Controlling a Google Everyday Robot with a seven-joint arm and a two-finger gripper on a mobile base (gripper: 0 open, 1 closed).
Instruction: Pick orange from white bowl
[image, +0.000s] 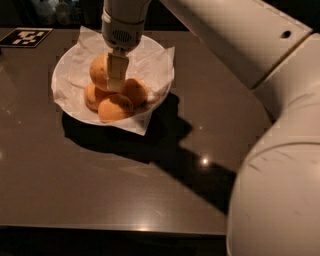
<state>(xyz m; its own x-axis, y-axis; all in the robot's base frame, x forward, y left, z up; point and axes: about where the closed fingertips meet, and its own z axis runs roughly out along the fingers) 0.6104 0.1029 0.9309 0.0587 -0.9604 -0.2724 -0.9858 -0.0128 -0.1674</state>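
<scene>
Gripper (116, 75): lowered into the white bowl (61, 82) at the tabletop's (100, 175) far left. Jaws: open or closed cannot be told.
The orange (98, 70): topmost in the bowl, touching the gripper's left side.
Three further oranges (115, 107): packed beneath and against it.
Crinkled paper (156, 60): lining, corners past the rim.
Black-and-white marker (25, 37): far left corner.
Arm (240, 40): overhead from the right.

4 oranges (98, 67); 1 white bowl (67, 75); 1 gripper (114, 82) (at top orange)
</scene>
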